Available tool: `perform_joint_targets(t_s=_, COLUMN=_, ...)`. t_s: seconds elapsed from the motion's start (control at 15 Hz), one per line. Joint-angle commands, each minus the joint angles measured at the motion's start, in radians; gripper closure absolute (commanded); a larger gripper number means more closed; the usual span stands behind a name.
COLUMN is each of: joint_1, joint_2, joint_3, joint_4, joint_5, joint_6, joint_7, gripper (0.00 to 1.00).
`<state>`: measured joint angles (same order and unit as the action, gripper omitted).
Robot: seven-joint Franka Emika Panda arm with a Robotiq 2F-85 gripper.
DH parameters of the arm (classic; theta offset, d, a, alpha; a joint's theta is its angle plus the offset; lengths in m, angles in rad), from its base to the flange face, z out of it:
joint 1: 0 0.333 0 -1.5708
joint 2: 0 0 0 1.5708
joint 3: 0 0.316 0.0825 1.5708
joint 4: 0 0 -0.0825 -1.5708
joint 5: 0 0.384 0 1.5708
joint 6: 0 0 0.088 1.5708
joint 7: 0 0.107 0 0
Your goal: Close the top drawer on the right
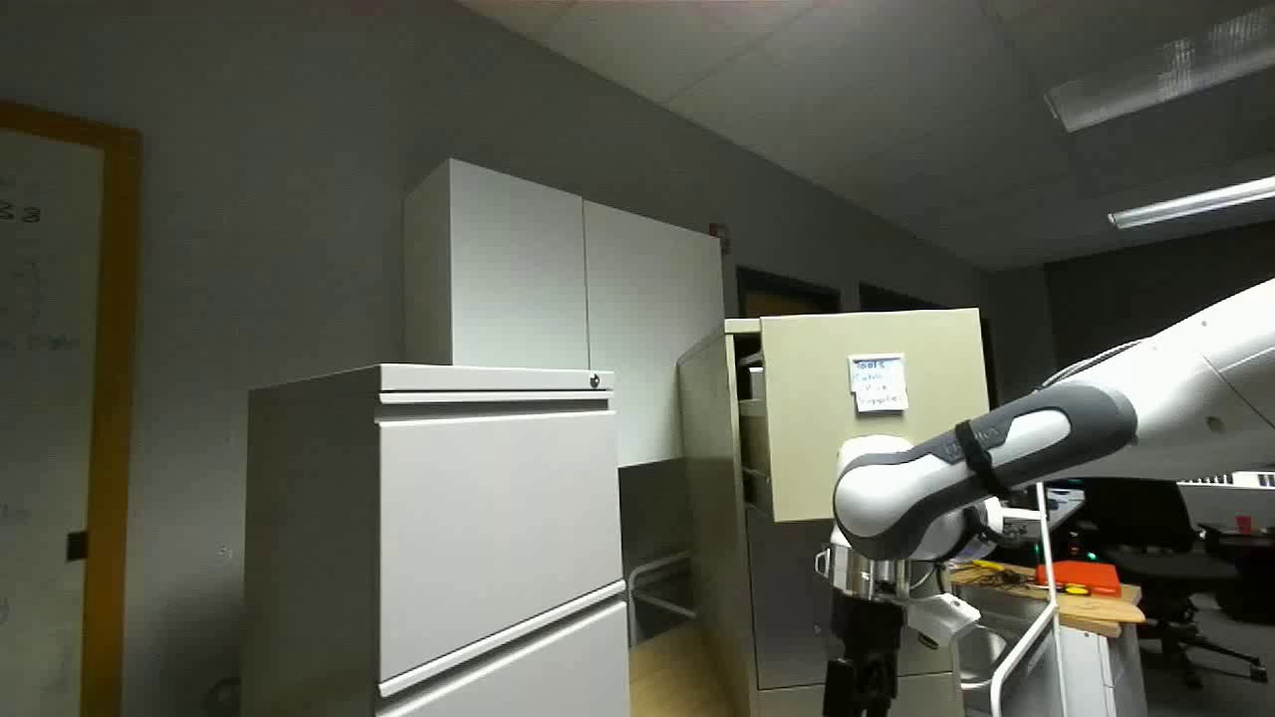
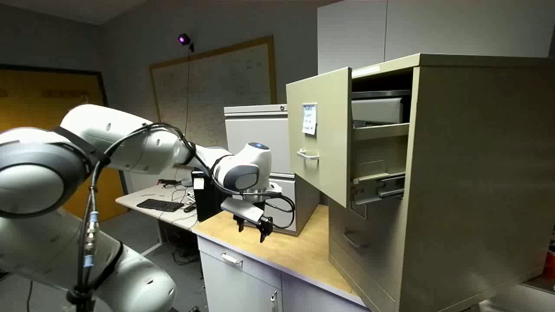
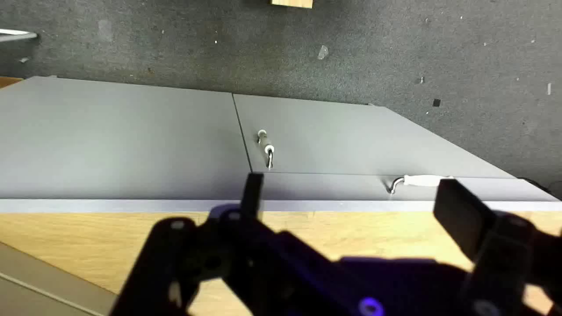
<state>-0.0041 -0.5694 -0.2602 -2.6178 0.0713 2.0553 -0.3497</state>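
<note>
The top drawer of the beige filing cabinet stands pulled out in both exterior views. Its flat cream front (image 1: 809, 418) bears a small white label; the front (image 2: 331, 125) and its metal handle (image 2: 308, 154) also show from the side, with contents inside the open drawer. My gripper (image 2: 251, 232) points down above the wooden counter, lower than the drawer and apart from it. It also shows in an exterior view (image 1: 860, 687), where the wrist covers the drawer front's lower part. In the wrist view my gripper (image 3: 351, 188) is open and empty; the top drawer is out of that view.
A light-grey cabinet (image 1: 498, 518) stands beside the beige cabinet (image 2: 472, 173) on the wooden counter (image 2: 295, 242). Grey counter doors with handles (image 3: 316, 136) lie below. White wall cabinets (image 1: 518, 269) hang behind. A desk with a keyboard (image 2: 160, 205) stands farther off.
</note>
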Motion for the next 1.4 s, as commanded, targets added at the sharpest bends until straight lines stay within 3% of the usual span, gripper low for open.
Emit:
perform_joint_targets(t_s=0.0, joint_1=-0.019, joint_2=0.003, joint_3=0.018, joint_4=0.002, joint_5=0.011, joint_6=-0.003, joint_7=-0.009, gripper=0.00)
perform_joint_targets(t_s=0.8, joint_1=-0.023, joint_2=0.007, joint_3=0.021, joint_4=0.003, joint_5=0.005, joint_6=-0.001, joint_7=-0.005, gripper=0.00)
perform_joint_targets(t_s=1.33, joint_1=-0.029, joint_2=-0.031, joint_3=0.127, joint_4=-0.038, joint_5=-0.039, joint_6=0.248, joint_7=0.082, gripper=0.00)
